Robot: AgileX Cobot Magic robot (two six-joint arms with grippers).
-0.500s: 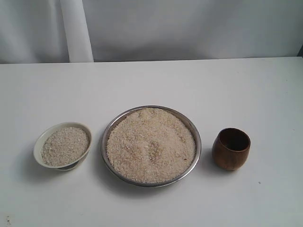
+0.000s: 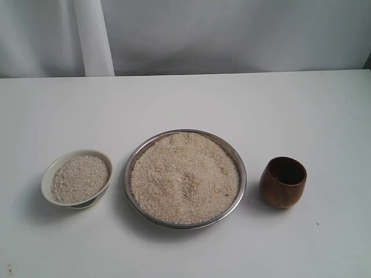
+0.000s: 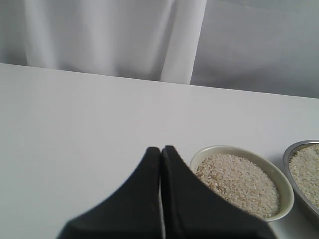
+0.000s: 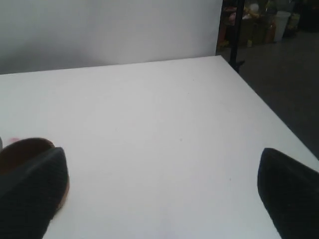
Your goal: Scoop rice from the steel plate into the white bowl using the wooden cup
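rice [image 2: 184, 176] heaped in the steel plate [image 2: 128, 171], pale grains filling it almost to the rim, a shallow dent near the middle of the heap. plate sits mid-table, toward the near edge. white bowl [image 2: 47, 174] just off the plate's left side, apart from it, already holding a layer of rice; it looks a little tipped on its dark foot. wooden cup [image 2: 283, 182] stands upright on the plate's right side, close but not touching, mouth up, inside dark; cannot tell if anything is in it. the three sit in a row on the white table [image 2: 191, 98], with a pale curtain [image 2: 232, 35] hanging behind.

left gripper [image 3: 161, 151]: black fingers pressed together, nothing between them, poised high above the table, well back from the bowl; the plate's rim shows beyond.

right gripper [image 4: 162, 152]: fingers spread wide, only bare table between them. the cup's brown rim peeks out behind one finger; cannot tell whether they touch.
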